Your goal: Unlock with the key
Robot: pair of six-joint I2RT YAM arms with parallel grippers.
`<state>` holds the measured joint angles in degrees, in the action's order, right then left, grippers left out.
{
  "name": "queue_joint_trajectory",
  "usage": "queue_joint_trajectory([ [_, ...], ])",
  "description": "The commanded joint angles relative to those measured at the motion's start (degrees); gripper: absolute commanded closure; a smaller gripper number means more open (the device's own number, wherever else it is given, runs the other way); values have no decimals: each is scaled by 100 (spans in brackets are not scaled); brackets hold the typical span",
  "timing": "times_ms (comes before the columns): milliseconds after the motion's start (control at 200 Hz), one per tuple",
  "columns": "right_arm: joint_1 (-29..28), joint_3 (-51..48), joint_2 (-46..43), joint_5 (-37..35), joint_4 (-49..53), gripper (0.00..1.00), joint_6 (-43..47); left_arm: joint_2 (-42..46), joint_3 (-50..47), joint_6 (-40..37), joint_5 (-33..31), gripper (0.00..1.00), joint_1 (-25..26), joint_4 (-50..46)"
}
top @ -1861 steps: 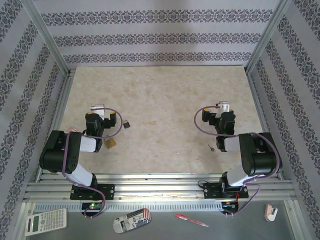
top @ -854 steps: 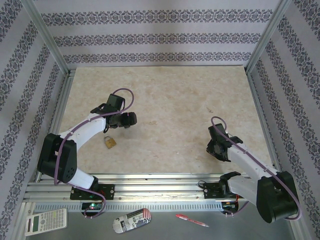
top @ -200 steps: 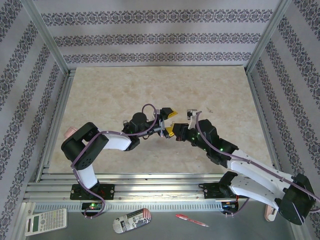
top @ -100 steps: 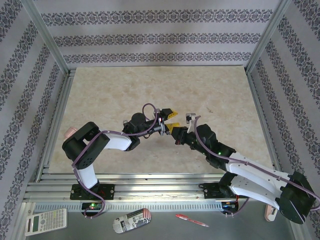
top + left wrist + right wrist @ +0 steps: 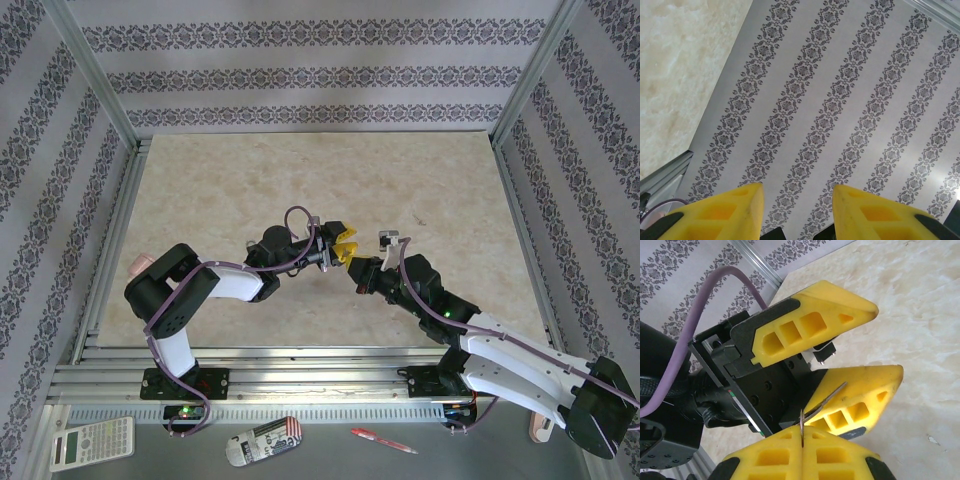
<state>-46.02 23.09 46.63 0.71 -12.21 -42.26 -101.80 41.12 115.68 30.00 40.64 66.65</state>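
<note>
The key (image 5: pixel 832 395) is a thin silvery strip, pinched edge-on between the yellow pads of my right gripper (image 5: pixel 802 439), which is shut on it. Its free end slants up and lies across the lower yellow finger (image 5: pixel 860 400) of my left gripper (image 5: pixel 887 342). The left jaws stand apart, and nothing sits between their tips. From above, both grippers meet tip to tip over the middle of the table, the left gripper (image 5: pixel 345 247) just above the right gripper (image 5: pixel 360 274). Through the left gripper (image 5: pixel 797 187) I see patterned wallpaper.
The marbled table (image 5: pixel 300 180) is boxed in by wallpapered walls (image 5: pixel 320 75) and metal posts. In front of the base rail lie a calculator (image 5: pixel 92 442), a patterned case (image 5: pixel 263 440) and a red pen (image 5: pixel 383 441).
The left jaws have narrowed over the last second. My right gripper has shifted slightly down and to the right, still shut on the key. Seconds ago both arms were apart at the table's sides.
</note>
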Motion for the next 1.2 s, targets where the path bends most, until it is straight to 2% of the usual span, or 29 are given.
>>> queue_joint_trajectory([
  [0, -47, -101, -79, -117, -29, 100, -96, -30, -81, -275, 52, 63, -109, -37],
  [330, -47, -165, -185, -128, 34, 100, -120, -9, -97, -423, 44, 73, -153, -172],
  [635, -39, -189, -143, -164, 34, 100, -138, 102, -183, -631, 41, 93, -177, -333],
  [714, -30, -225, -172, -172, 26, 100, -150, 172, -192, -807, 66, 100, -201, -487],
  [874, -18, -252, -255, -149, 9, 100, -181, 514, -225, -1485, -18, 100, -266, -1158],
  [979, 12, -276, -377, -106, -158, 57, -325, 905, -339, -2115, -342, 100, -343, -1436],
  [1034, 44, -291, -483, -136, -259, 42, -444, 1238, -369, -2614, -589, 100, -413, -1812],
  [1104, 166, -305, -544, -7, -722, 34, -680, 1688, -300, -3472, -882, 100, -450, -2214],
  [1194, 456, -287, -339, 526, -1460, 33, -940, 2244, -179, -4600, -1222, 100, -452, -2557],
])
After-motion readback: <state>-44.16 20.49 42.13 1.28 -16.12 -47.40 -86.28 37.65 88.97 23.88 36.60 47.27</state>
